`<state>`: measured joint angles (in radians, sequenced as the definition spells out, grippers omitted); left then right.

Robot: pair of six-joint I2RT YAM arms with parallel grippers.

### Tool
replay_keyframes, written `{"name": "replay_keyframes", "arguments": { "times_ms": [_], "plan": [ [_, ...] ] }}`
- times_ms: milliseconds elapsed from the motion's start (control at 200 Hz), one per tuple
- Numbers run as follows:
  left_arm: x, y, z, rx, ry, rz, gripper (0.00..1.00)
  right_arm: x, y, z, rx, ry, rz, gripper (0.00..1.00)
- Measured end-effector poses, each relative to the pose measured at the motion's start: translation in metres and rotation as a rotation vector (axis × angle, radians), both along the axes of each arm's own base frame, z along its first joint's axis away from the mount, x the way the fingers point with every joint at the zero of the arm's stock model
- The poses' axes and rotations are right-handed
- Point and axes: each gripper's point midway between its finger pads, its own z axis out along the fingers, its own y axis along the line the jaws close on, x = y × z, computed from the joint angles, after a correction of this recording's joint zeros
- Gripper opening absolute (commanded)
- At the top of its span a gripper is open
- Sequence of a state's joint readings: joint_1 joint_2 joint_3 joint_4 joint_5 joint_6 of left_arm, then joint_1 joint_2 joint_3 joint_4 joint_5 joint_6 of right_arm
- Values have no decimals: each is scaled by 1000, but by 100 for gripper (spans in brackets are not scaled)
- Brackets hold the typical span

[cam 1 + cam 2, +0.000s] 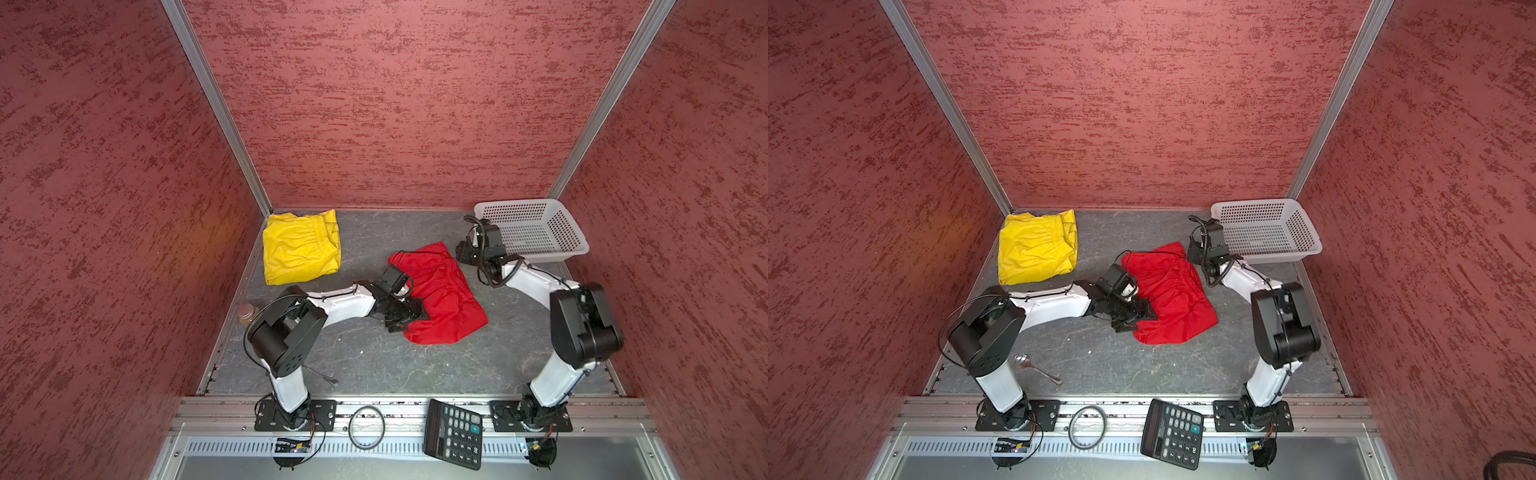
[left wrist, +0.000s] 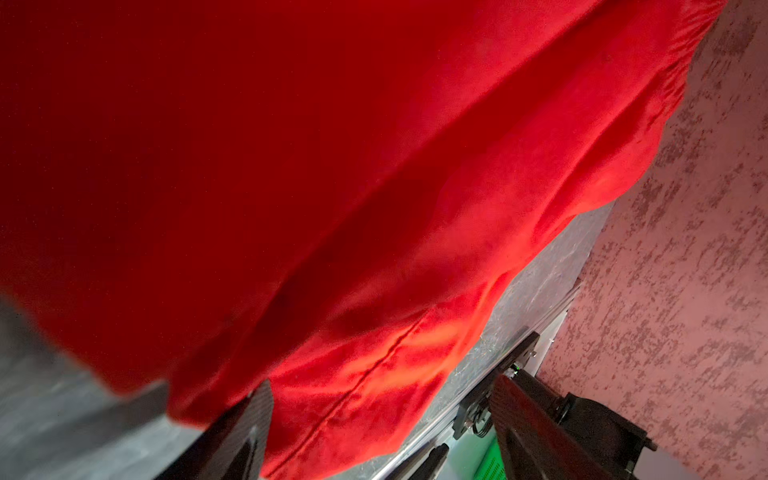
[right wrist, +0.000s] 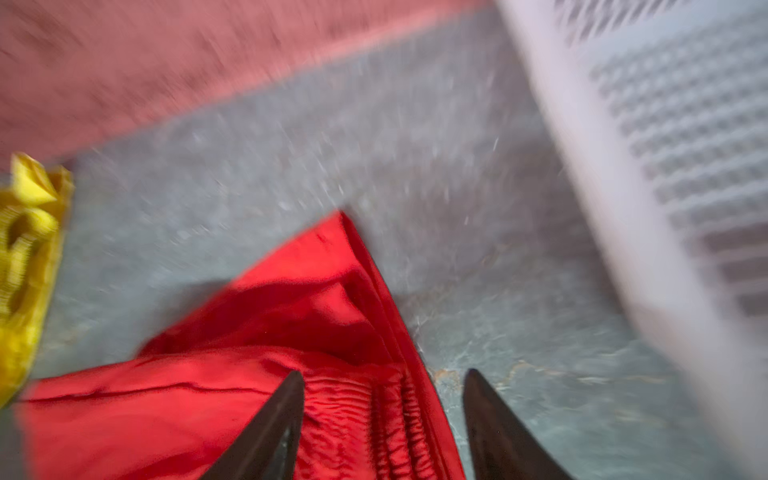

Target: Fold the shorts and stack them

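Your left gripper [image 2: 382, 382] stood wide open with nothing pinched; its two dark fingers [image 2: 253, 419] were spread either side of a hemmed edge of the red shorts [image 1: 446, 299], and the cloth lay loose between and beyond them, filling most of the left wrist view; in both top views that gripper sat over the border of the red pair on the side nearest its own arm. Your right gripper [image 3: 383, 372] was open too and held nothing; one finger [image 3: 278, 415] hung over the gathered elastic waistband, the other over bare table [image 3: 519, 332], with the waistband's corner running out ahead between them (that wrist view was smeared, so I could not tell whether a fingertip touched the cloth). The red shorts lay rumpled and roughly doubled on the table, stretched between your two grippers, one at each end; the yellow shorts [image 1: 300, 249] lay folded in a flat block well apart from both, past the left gripper toward the back corner on its outer side, and beyond the red pair as seen from the right gripper; the two pairs were separate and not yet stacked. The white perforated basket [image 1: 536, 206] stood just beside your right gripper, on the side away from the shorts.
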<state>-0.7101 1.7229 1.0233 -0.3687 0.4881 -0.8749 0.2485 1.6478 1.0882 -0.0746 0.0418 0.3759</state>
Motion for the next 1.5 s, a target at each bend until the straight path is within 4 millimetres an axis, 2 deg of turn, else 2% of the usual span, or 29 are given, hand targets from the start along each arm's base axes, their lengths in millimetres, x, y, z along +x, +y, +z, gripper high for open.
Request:
{"name": "replay_keyframes", "arguments": {
  "times_ms": [70,135,200,250,326,431,501,571,656,756,832,937,982,1147,1312,1373,1498],
  "plan": [
    [11,7,24,-12,-46,22,87,-11,0,39,-20,-85,-8,66],
    [25,15,51,-41,-104,51,87,-27,12,68,-34,-153,14,66],
    [39,27,70,-62,-147,89,85,-48,35,84,-47,-199,70,67],
    [50,41,79,-69,-168,130,84,-65,56,85,-66,-213,128,67],
    [66,68,80,-54,-178,206,86,-97,94,69,-112,-206,249,70],
    [78,112,64,-14,-151,323,94,-142,141,24,-188,-147,433,80],
    [80,136,53,10,-124,388,100,-163,159,-5,-242,-102,521,81],
    [81,151,46,24,-108,428,100,-178,176,-27,-286,-66,587,79],
    [86,157,46,26,-118,444,93,-194,192,-48,-324,-37,651,73],
    [105,153,52,21,-155,431,90,-210,200,-62,-331,-5,696,63],
    [127,146,52,9,-179,424,91,-219,197,-68,-308,21,700,63],
    [153,138,37,5,-183,419,92,-231,185,-75,-256,72,670,63],
    [160,135,28,9,-175,417,92,-237,180,-75,-231,92,657,59],
    [172,124,-4,25,-135,398,89,-258,168,-75,-102,156,625,46],
    [178,110,-16,15,-128,372,84,-274,165,-90,-25,233,627,34],
    [182,105,-17,7,-134,364,83,-278,166,-95,1,258,626,33],
    [188,99,-18,-4,-145,358,82,-278,171,-98,71,289,622,40]
  ]
}}
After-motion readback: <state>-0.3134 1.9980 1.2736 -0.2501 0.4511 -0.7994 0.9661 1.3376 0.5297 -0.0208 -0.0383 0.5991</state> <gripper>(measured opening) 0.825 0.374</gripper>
